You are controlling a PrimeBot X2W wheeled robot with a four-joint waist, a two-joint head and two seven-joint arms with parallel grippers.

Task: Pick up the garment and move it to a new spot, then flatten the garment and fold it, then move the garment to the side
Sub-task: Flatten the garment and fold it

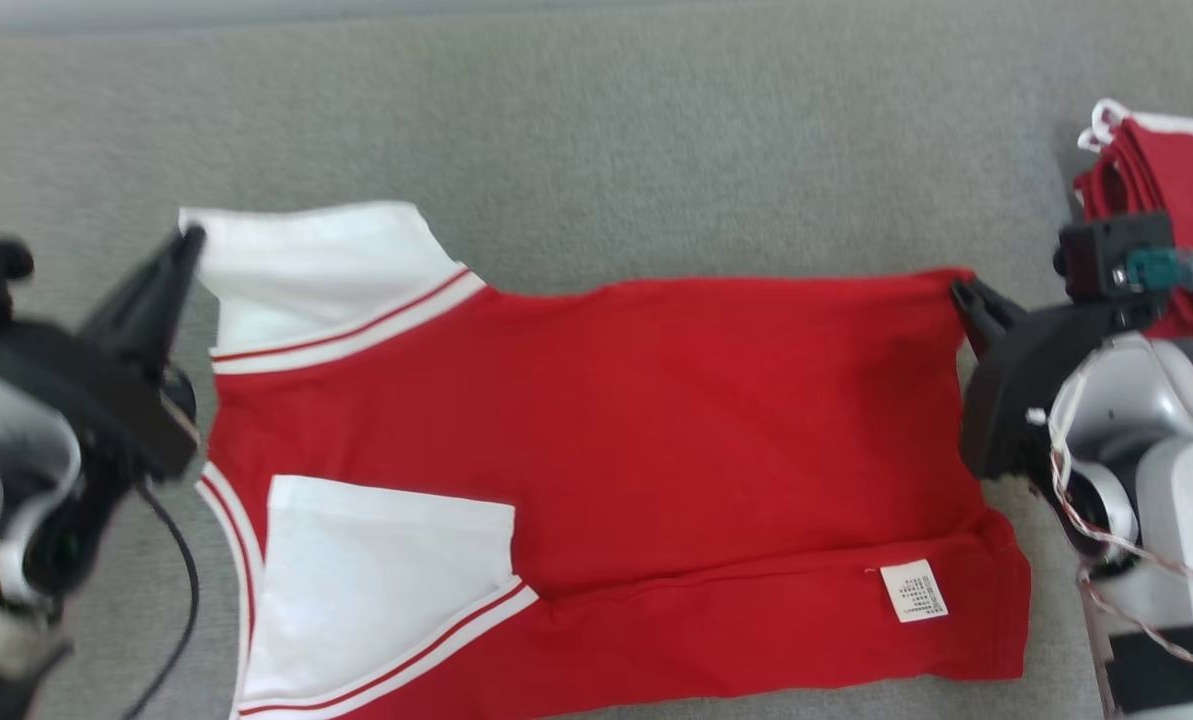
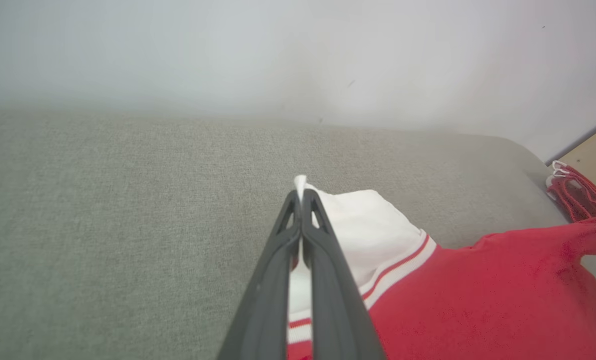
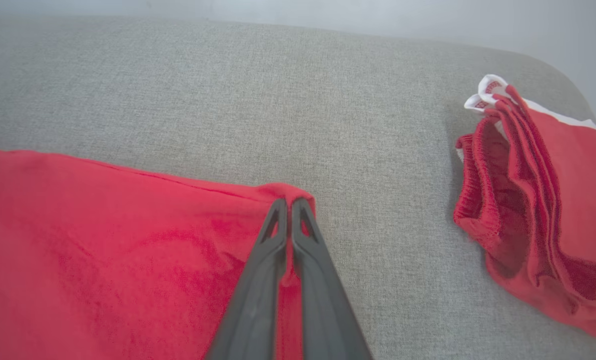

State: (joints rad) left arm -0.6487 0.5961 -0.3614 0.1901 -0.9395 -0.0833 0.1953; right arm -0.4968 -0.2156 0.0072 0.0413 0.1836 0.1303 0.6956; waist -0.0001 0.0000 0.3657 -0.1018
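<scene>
Left gripper (image 2: 301, 192): clamped on the garment's (image 1: 656, 420) sleeve corner.
Right gripper (image 3: 289, 202): clamped on hem corner.
Reason: likely folding from cushion's (image 1: 596, 120) back edge.

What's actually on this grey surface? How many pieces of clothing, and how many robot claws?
Clothing: 2 (jersey, folded red garment with white trim)
Grippers: 2 (left gripper and right gripper, each shut on a jersey corner)
Total: 4
</scene>
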